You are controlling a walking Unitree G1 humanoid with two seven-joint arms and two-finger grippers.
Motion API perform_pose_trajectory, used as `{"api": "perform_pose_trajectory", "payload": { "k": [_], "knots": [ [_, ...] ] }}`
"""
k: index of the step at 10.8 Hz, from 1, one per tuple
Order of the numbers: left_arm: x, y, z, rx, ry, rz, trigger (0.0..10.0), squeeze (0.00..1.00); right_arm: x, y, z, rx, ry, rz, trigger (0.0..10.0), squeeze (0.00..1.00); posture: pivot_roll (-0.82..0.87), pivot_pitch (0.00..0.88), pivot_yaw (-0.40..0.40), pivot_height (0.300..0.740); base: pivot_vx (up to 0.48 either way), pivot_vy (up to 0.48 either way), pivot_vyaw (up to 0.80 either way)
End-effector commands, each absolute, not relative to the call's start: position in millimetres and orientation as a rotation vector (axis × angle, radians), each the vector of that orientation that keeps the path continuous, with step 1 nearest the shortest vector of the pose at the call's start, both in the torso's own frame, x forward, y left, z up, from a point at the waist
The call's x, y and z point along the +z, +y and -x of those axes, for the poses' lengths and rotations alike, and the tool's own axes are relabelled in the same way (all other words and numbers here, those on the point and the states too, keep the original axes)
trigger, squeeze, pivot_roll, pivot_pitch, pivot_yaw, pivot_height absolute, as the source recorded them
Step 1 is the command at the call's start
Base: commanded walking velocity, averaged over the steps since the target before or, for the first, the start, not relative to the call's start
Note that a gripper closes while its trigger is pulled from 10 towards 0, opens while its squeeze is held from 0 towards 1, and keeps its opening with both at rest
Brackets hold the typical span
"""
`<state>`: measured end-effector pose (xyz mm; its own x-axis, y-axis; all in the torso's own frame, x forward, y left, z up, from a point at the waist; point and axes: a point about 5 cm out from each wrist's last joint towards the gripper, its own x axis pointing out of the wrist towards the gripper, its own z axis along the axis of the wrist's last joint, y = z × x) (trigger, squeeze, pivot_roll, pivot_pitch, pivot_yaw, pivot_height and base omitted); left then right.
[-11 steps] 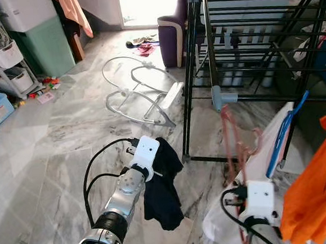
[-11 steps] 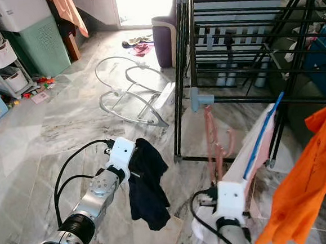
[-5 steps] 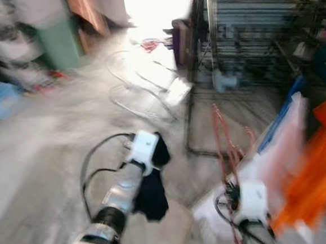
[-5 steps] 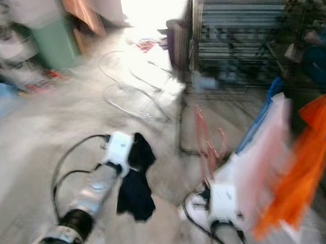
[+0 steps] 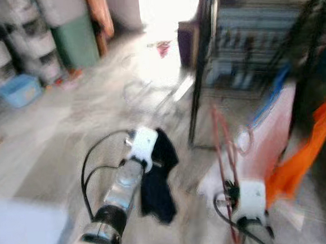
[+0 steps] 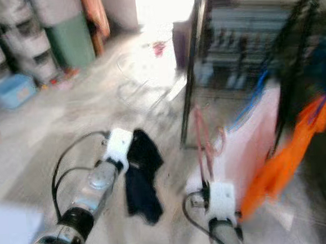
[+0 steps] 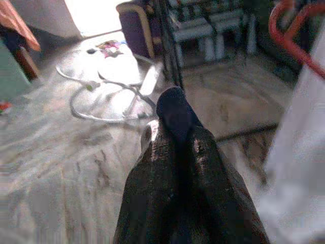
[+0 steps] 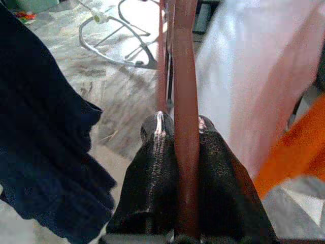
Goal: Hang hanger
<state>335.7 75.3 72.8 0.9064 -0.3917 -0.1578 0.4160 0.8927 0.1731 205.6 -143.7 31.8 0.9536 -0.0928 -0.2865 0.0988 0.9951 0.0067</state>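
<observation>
Left gripper (image 7: 175,133) is pinched on a dark navy cloth garment (image 5: 156,176) dangling over the grey marble floor (image 5: 51,136); your risk there is the hem dragging or snagging as you walk. Right gripper (image 8: 177,133) is clamped on the slim red plastic hanger (image 8: 185,101), held upright just beside the black metal drying rack (image 5: 201,68). Head views are blurred, so you could misjudge the rail and clip the white (image 5: 269,142) or orange hanging clothes (image 5: 301,156).

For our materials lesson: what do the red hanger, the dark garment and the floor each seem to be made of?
Red hanger: probably plastic, a smooth, slightly glossy moulded bar.
Dark garment: soft fabric, matte navy or black, hanging limp in folds.
Floor: looks like polished marble or marble-look tile, pale grey with veining and sheen.
</observation>
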Motion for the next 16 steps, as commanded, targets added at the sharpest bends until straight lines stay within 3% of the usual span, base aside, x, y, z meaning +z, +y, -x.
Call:
{"api": "perform_pose_trajectory", "payload": {
  "k": [1, 11, 16],
  "knots": [
    [81.5, 71.6, -339.2, -0.438, 0.086, -0.208, 10.0, 0.0, 32.9, -145.8, -204.4, -0.107, 0.288, -0.018, 10.0, 0.0, -0.06, 0.004, -0.005, 0.74, -0.259, 0.0, 0.0],
    [73.0, 75.6, -335.3, -0.44, 0.127, -0.22, 10.0, 0.0, 29.4, -143.0, -202.9, -0.096, 0.312, -0.034, 10.0, 0.0, -0.06, 0.014, -0.009, 0.74, -0.355, 0.0, 0.0],
    [71.6, 76.0, -334.5, -0.442, 0.127, -0.237, 10.0, 0.0, 27.9, -141.5, -201.3, -0.081, 0.325, -0.037, 10.0, 0.0, -0.07, 0.018, -0.008, 0.74, -0.365, 0.0, -0.32]
  ]
}}
